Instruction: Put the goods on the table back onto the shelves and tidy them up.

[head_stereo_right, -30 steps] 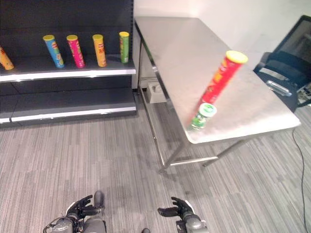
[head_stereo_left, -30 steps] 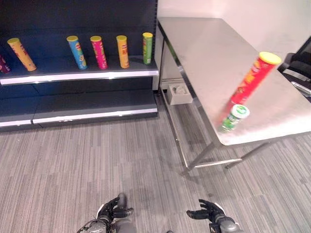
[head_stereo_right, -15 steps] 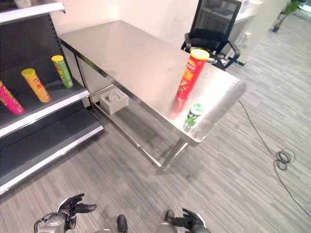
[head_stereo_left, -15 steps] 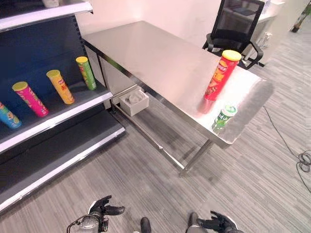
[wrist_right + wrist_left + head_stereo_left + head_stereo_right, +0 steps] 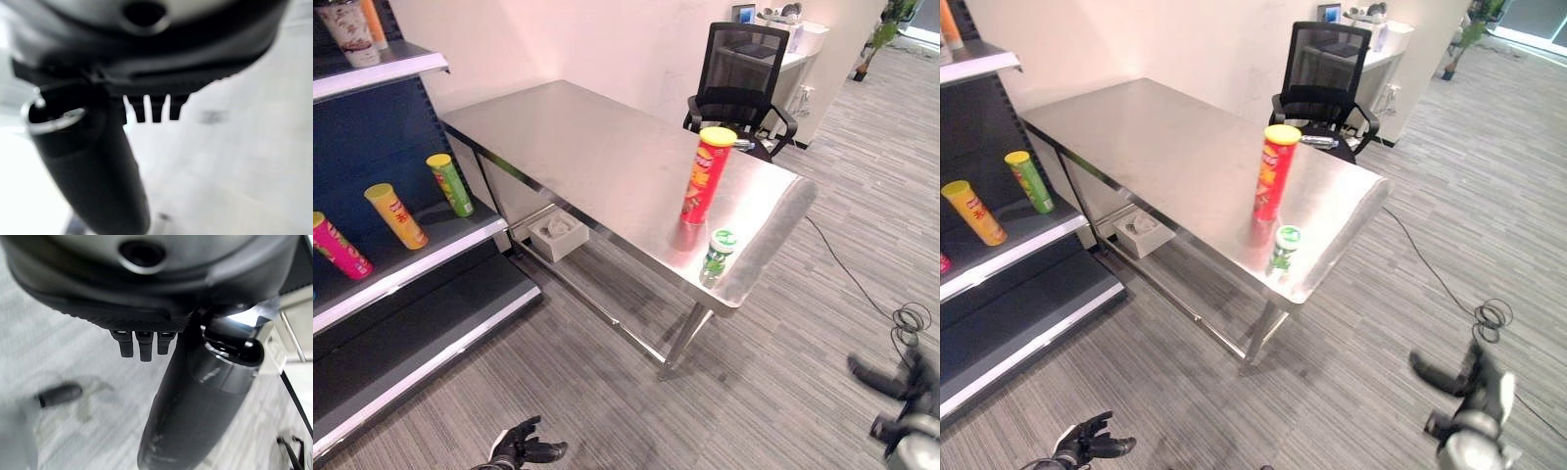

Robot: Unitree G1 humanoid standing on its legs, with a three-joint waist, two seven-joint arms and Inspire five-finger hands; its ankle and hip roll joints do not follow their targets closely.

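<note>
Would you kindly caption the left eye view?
Red can and green can stand on steel table beside shelves.

counter point(image 5: 607, 157): brushed metal, dull sheen | floor point(image 5: 607, 401): grey ribbed carpet, matt | shelves point(image 5: 421, 313): dark, matt | red tube point(image 5: 707, 176): glossy

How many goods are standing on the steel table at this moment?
2: a tall red chip can upright near the steel table's near end, and a short green can just in front of it by the edge. Nothing seems hidden.

Pink can point(image 5: 337, 250) cut by edge, right hand point(image 5: 891, 392) blurred, shelf point(image 5: 372, 69) goods cropped.
</note>
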